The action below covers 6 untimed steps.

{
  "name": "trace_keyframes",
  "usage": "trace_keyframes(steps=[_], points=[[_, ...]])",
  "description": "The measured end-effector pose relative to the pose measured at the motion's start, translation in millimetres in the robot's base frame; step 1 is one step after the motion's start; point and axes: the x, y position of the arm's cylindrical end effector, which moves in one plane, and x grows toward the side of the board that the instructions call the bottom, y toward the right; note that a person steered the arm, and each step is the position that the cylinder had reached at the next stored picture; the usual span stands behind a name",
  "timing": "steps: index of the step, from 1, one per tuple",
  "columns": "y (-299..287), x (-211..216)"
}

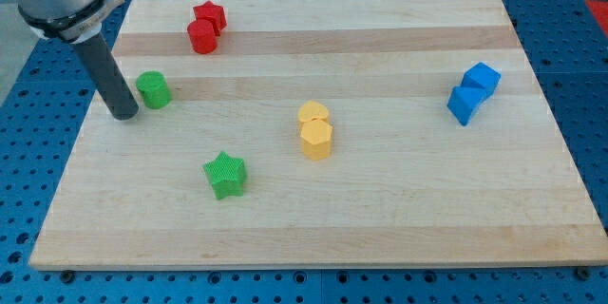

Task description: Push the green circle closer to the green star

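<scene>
Camera view has my tip (124,114), bare rod holding nothing, just left of the green circle (152,89). Doesn't look lined up yet; next push should probably angle right and nearer, toward the green star (226,175).

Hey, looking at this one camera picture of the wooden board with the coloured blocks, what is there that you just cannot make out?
All in the single camera view:
- Exactly how far my tip is from the green circle block: they look very close, with only a narrow gap visible.
- Exact shapes of the two stacked-looking red blocks: they overlap.
- Shapes of the two yellow blocks: pressed together.
- The two blue blocks: also overlapping.
- The arm above the rod: cut off by the view's top left.
- The green star block is fully visible.
</scene>
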Motion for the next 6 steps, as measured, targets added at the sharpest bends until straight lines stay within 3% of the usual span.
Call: trace_keyframes(steps=[3,4,6], points=[[2,-79],[2,-79],[57,-21]])
